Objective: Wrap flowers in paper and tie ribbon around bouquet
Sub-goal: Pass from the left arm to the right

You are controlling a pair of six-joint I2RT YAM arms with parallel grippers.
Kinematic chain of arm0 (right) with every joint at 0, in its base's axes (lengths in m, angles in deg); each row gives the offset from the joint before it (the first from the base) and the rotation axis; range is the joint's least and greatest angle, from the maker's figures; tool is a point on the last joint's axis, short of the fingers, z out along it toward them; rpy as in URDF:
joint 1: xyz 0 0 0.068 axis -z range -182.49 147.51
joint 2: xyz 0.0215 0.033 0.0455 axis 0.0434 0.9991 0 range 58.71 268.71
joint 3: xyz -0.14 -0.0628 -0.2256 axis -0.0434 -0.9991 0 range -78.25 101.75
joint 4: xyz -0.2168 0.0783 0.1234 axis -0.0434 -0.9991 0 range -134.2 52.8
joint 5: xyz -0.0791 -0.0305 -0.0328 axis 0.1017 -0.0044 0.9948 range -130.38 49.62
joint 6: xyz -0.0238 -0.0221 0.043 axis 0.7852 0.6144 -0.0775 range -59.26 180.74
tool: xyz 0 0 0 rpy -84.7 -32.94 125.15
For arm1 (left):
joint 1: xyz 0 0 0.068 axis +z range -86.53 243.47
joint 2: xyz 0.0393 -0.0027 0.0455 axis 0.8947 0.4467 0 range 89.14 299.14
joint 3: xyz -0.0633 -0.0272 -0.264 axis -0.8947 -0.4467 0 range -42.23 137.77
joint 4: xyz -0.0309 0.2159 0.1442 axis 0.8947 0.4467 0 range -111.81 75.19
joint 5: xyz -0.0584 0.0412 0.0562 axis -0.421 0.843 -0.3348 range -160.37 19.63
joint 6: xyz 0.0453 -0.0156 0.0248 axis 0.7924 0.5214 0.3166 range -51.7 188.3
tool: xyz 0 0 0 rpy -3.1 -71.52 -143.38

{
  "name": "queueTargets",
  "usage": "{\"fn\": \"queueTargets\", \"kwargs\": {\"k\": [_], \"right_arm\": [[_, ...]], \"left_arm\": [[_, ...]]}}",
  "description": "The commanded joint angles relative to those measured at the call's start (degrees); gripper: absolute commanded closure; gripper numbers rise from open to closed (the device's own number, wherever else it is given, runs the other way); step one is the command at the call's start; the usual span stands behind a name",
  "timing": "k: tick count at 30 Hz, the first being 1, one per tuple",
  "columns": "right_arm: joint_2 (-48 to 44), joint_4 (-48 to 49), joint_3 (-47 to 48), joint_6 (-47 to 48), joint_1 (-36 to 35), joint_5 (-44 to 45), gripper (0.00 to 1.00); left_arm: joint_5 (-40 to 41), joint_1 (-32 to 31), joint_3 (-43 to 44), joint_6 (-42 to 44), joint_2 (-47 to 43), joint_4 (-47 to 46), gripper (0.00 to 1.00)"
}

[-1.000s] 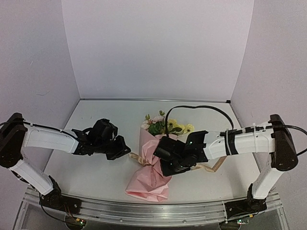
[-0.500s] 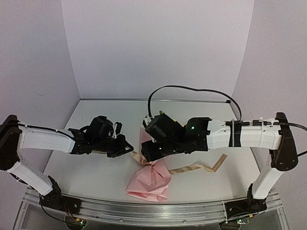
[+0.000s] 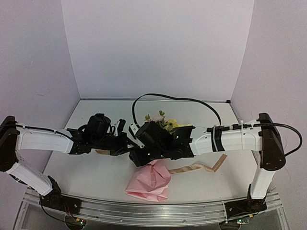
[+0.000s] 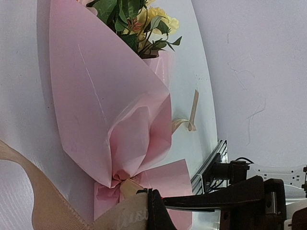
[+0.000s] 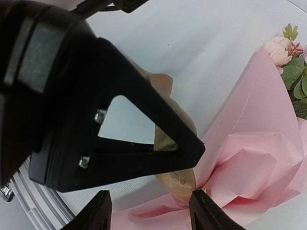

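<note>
White tabletop (image 3: 91, 179) between lilac walls carries the bouquet at centre: yellow and pinkish flowers (image 3: 165, 122) with green leaves in a cone of soft pink paper (image 3: 151, 181), pinched at the neck. A narrow tan satin ribbon (image 4: 45, 199) reaches that neck, and one tail trails rightward on the table. The left gripper (image 5: 191, 146) is clamped on the ribbon just beside the neck. The right gripper (image 5: 151, 211) hovers over the neck, fingers spread, grasping nothing.
</note>
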Motion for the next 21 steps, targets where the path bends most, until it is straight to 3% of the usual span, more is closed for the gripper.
{"fn": "queueTargets", "kwargs": {"k": [1, 8, 15, 17, 21], "right_arm": [[2.1, 2.1, 1.7, 0.9, -0.1, 4.4, 0.47], [2.8, 1.3, 2.5, -0.3, -0.1, 8.7, 0.65], [1.5, 0.9, 0.9, -3.9, 0.0, 13.6, 0.92], [1.0, 0.6, 0.2, -5.4, 0.1, 14.3, 0.99], [-0.8, 0.2, -2.4, -8.6, 0.1, 15.9, 1.00]], "left_arm": [[-1.3, 0.3, 0.5, 0.8, -0.5, -1.9, 0.98], [-2.9, 0.3, 1.2, 1.6, -0.2, -1.3, 0.96], [-4.1, 0.3, 2.0, 2.5, 0.3, -0.6, 0.93], [-4.4, 0.3, 2.3, 2.8, 0.4, -0.7, 0.89], [-4.9, 0.3, 2.9, 3.7, -0.1, -0.1, 0.73]]}}
